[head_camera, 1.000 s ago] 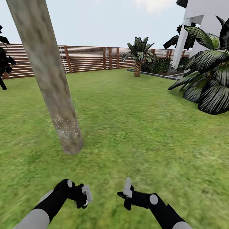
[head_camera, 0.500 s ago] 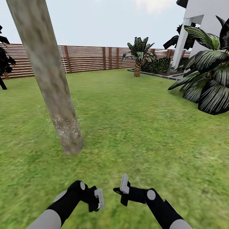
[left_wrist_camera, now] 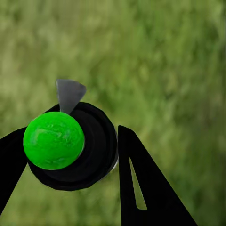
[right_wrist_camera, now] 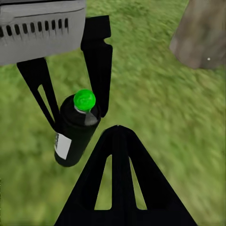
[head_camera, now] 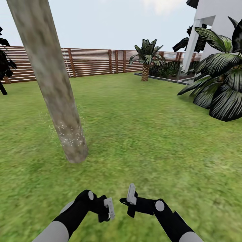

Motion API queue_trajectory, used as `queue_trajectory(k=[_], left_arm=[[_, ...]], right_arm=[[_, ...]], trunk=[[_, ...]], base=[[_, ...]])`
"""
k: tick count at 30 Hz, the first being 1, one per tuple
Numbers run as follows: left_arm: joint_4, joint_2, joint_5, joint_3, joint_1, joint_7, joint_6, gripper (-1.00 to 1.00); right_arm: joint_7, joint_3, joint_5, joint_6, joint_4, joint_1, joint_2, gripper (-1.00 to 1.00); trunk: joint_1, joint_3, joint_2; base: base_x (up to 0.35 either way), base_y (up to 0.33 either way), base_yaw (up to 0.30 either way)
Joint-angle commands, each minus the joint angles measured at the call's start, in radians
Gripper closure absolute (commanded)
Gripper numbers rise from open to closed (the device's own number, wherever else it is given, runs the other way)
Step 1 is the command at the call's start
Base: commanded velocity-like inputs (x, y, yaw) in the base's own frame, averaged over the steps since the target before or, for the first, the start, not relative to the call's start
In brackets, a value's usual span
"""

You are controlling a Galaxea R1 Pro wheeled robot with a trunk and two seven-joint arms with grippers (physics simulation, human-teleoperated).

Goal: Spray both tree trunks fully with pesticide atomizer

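Two black fingers of the left claw (left_wrist_camera: 70,146) clamped on the black cylindrical pesticide atomizer (left_wrist_camera: 96,146), one on each side of its body. Seen from above in the left wrist view: round bright-green cap (left_wrist_camera: 53,140) on top, small grey nozzle tab (left_wrist_camera: 69,94) jutting from the rim, blurred grass below.

From the right wrist view, same grip from the side: left claw (right_wrist_camera: 79,115) under its grey slotted housing (right_wrist_camera: 40,30), atomizer (right_wrist_camera: 75,132) held roughly upright and leaning a little, white label (right_wrist_camera: 62,143) low on its side, green cap (right_wrist_camera: 84,99) between the fingers. Held clear above the green lawn (right_wrist_camera: 155,108), not touching it.

Right claw (right_wrist_camera: 117,129) with fingers pressed together to a point, gripping nothing, aimed at the atomizer and near it.

In the head view, left claw (head_camera: 108,208) and right claw (head_camera: 131,195) close together, low over the lawn (head_camera: 141,134).

Ahead and to the left, thick mottled grey-tan tree trunk (head_camera: 53,87) rising at a slant out of the grass, with white speckles (head_camera: 70,132) on its lower part; also at the edge of the right wrist view (right_wrist_camera: 202,33).

Farther off: brown horizontal-slat wooden fence (head_camera: 94,62), short palm with scaly brown trunk (head_camera: 146,58), large dark-leaved plant (head_camera: 222,87) at right, white building (head_camera: 215,20) behind it.
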Motion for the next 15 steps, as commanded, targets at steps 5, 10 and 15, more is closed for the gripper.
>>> queue_trajectory(k=[5, 10, 15], left_arm=[[-0.003, -0.006, 0.025, 0.000, 0.000, -0.004, 0.008, 1.00], [-0.006, -0.022, 0.030, 0.000, 0.000, -0.002, 0.008, 1.00], [-0.020, -0.023, 0.061, 0.000, 0.000, -0.001, 0.008, 1.00]], right_arm=[[0.000, -0.001, 0.008, -0.005, -0.002, 0.000, 0.000, 1.00], [0.000, -0.001, 0.008, -0.005, -0.001, 0.000, 0.000, 1.00], [0.001, -0.001, 0.008, -0.005, -0.001, 0.000, 0.000, 1.00]], trunk=[[0.000, -0.001, 0.000], [0.000, -0.001, 0.000], [0.000, -0.001, 0.000]], base=[[0.000, 0.000, 0.000], [0.000, 0.000, 0.000], [0.000, 0.000, 0.000]])
